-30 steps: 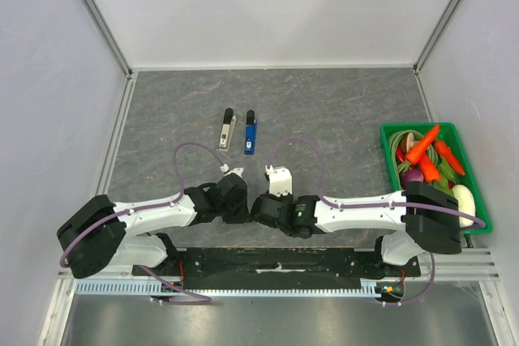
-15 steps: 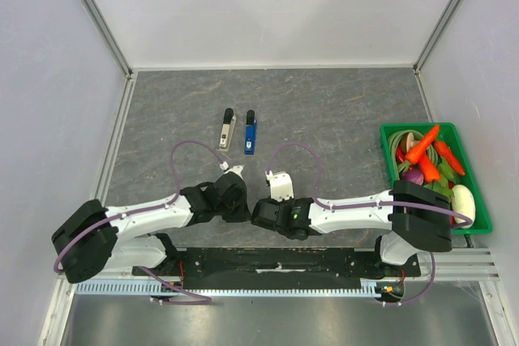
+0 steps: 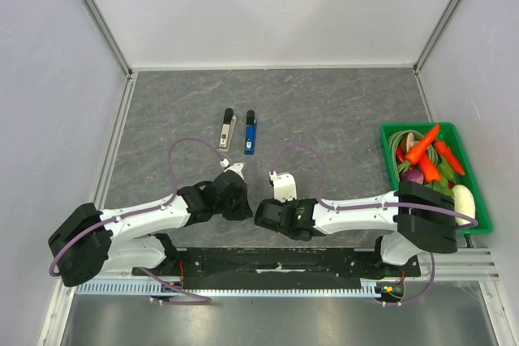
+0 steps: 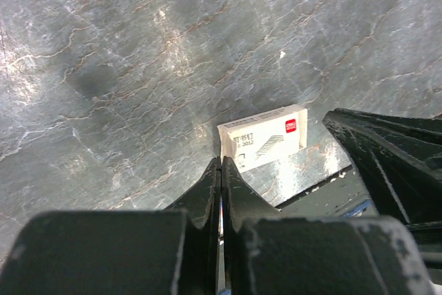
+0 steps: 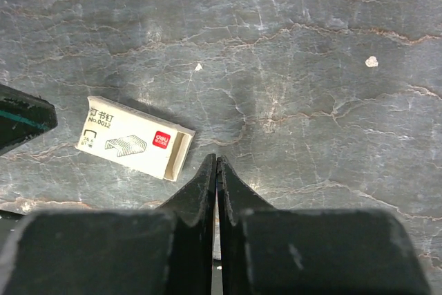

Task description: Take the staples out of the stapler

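Two staplers lie at the middle of the table: the silver-grey one (image 3: 228, 129) on the left and the blue one (image 3: 250, 133) on the right, side by side. My left gripper (image 3: 241, 202) and right gripper (image 3: 266, 213) sit low and close together, well short of the staplers. Both are shut and empty, as the left wrist view (image 4: 221, 161) and the right wrist view (image 5: 217, 158) show. A small white staple box (image 4: 262, 137) lies on the table just ahead of the left fingertips. It lies left of the right fingertips (image 5: 135, 146), its open end towards them.
A green bin (image 3: 422, 126) of toy vegetables stands at the right edge of the table. White walls close the table on three sides. A metal rail runs along the near edge by the arm bases.
The right wrist has drawn back a little toward the near edge. The staplers have not moved. Both grippers stay shut.
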Action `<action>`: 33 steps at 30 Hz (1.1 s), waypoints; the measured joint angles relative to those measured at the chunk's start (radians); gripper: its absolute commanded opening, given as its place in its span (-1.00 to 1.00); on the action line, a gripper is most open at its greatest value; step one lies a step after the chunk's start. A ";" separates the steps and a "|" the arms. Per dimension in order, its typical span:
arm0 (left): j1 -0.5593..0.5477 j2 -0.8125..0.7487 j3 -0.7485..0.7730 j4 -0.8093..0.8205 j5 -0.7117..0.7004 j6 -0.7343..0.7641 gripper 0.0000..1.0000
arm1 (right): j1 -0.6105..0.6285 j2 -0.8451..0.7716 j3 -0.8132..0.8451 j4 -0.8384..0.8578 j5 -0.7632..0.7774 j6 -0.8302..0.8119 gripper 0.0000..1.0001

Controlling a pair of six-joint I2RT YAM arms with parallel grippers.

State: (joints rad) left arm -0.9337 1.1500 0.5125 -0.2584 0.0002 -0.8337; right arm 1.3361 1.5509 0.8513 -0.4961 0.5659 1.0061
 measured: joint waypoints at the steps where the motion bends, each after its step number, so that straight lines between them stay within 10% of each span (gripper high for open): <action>1: 0.000 0.009 0.000 -0.001 0.000 0.002 -0.96 | 0.000 0.000 -0.002 0.002 -0.005 0.001 -1.00; 33: -0.007 0.203 0.034 0.097 0.050 0.032 -0.96 | -0.002 0.083 0.024 0.054 -0.045 -0.055 -1.00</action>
State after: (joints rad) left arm -0.9405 1.3533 0.5468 -0.1616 0.0505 -0.8021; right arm 1.3342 1.6337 0.8757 -0.4419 0.5205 0.9508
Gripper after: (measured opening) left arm 0.025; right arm 0.006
